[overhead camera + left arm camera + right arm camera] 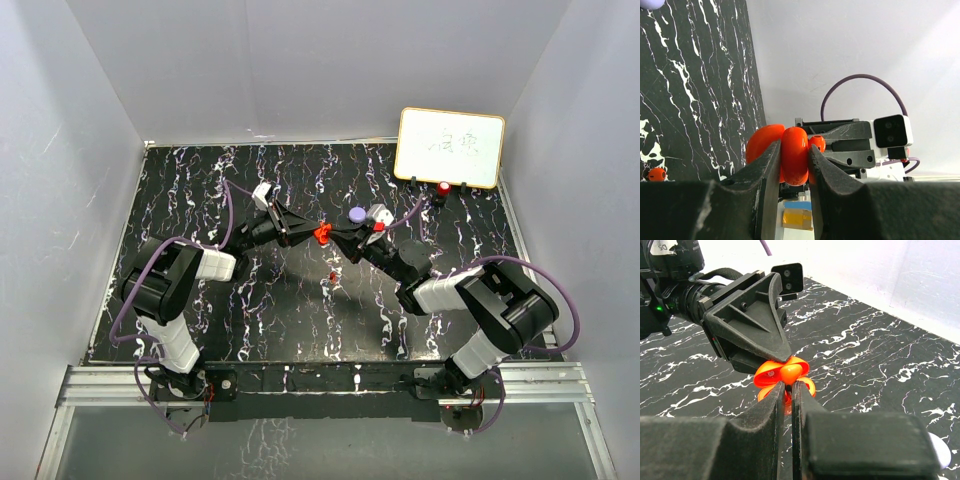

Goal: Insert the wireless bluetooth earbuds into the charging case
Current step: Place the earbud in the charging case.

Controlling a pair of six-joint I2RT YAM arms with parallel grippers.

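Centrally above table (pixel 250 320), left gripper (pixel 794 157) clamps open red charging case (pixel 781 374) between partly spread fingers. Right gripper (pixel 788 387) pinched fully together, tips right at case; small red earbud (pixel 816 143) sits at those tips (cannot tell if gripped). Loose on table below: second red earbud (pixel 332 274), apart from both grippers
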